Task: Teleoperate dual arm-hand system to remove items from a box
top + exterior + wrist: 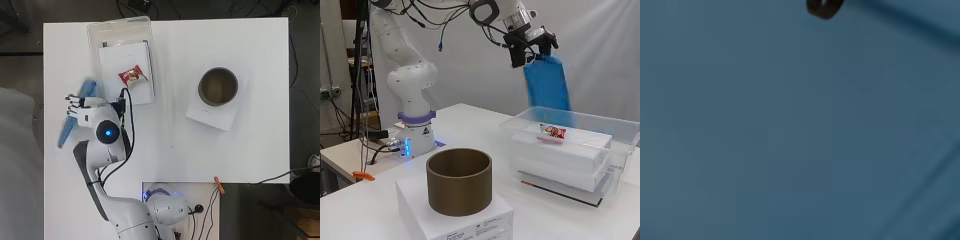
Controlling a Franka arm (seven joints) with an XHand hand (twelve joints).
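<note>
My fingers [74,106] are curling round the top edge of a flat blue object [547,82] — I am holding it clear of the table, hanging from my hand [532,42] with its long axis running straight down. Seen from overhead, the object is slanting from one o'clock to seven o'clock beneath me, over bare table [200,160] beyond the long side of the clear plastic box [95,35] at my two o'clock. The wrist view is showing nothing but blue. White flat boxes [560,152] and a red snack packet [132,75] are sitting inside. A brown cylinder [218,86] on a white carton [470,220] is standing well apart, at three o'clock. I judge lowering comes next — straight down onto the table.
</note>
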